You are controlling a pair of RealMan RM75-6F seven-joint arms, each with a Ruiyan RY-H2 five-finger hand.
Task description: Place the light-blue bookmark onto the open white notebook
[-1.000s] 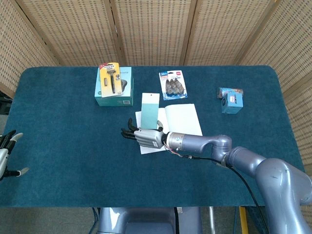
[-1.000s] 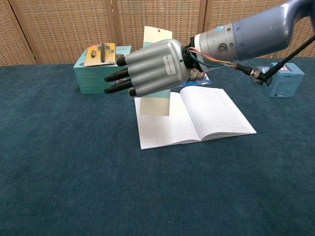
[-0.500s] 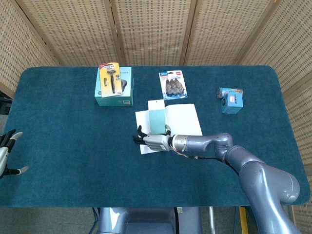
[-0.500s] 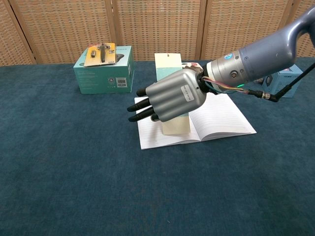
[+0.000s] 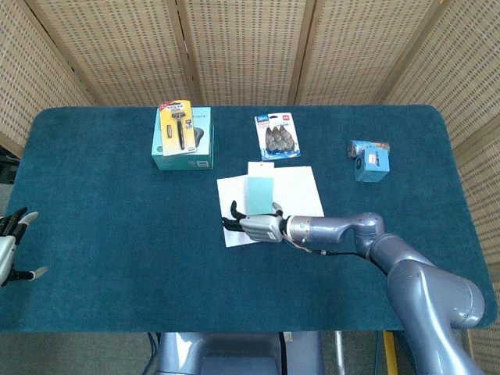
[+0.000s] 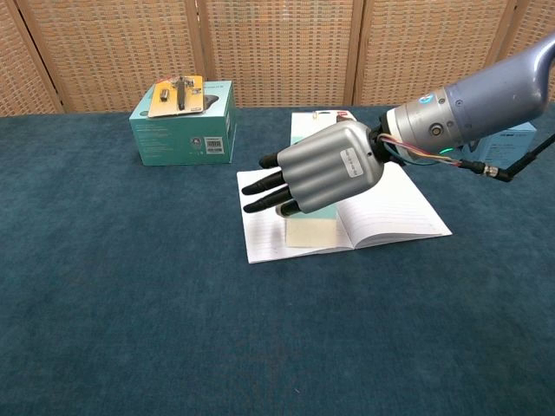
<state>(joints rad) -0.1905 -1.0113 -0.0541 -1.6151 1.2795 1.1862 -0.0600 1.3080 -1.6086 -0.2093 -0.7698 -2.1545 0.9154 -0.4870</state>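
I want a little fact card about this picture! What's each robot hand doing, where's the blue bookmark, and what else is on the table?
right hand: grips the light-blue bookmark, over the notebook
left hand: at the table's left edge, holding nothing, fingers apart
light-blue bookmark: held over the notebook's middle, lower end at the page
open white notebook: lying flat mid-table
teal box: behind, a razor pack on top
blister pack: behind the notebook
small blue box: far right

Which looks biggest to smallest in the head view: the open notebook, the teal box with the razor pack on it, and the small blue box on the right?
1. open white notebook
2. teal box, clearly smaller in outline than the notebook
3. small blue box, by far the smallest

All sit at a similar depth on the table, so the order seems safe.
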